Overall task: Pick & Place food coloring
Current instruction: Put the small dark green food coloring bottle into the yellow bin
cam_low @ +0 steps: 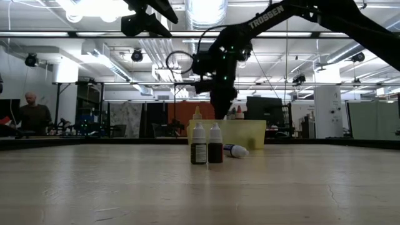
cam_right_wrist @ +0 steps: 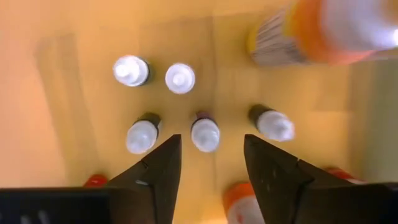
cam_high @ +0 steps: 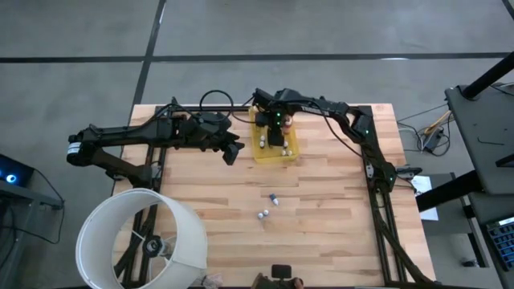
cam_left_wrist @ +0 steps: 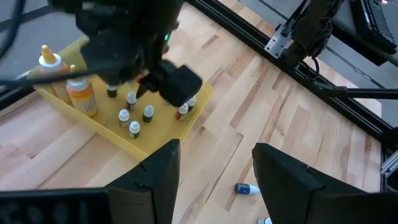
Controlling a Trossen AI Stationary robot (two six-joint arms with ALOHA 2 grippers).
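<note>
A translucent yellow tray [cam_high: 289, 150] stands at the table's far middle and holds several tiny white-capped food coloring bottles [cam_right_wrist: 180, 78]. My right gripper [cam_right_wrist: 208, 163] hangs over the tray, pointing down, open. Its fingers stand either side of one dark-bodied, white-capped bottle [cam_right_wrist: 205, 134] without touching it. My left gripper [cam_left_wrist: 214, 180] is open and empty, just left of the tray [cam_left_wrist: 155, 140]. Out on the table two bottles [cam_low: 199, 144] [cam_low: 215, 144] stand upright on their bases, and a third [cam_low: 235, 150] lies on its side.
Two larger orange-labelled bottles [cam_left_wrist: 83, 96] [cam_left_wrist: 48, 62] stand at the tray's far end. A white lampshade-like ring [cam_high: 140, 241] sits at the near left corner. The loose bottles [cam_high: 274, 199] [cam_high: 263, 214] lie on the wood near the table's middle. A person [cam_low: 32, 115] sits in the room behind.
</note>
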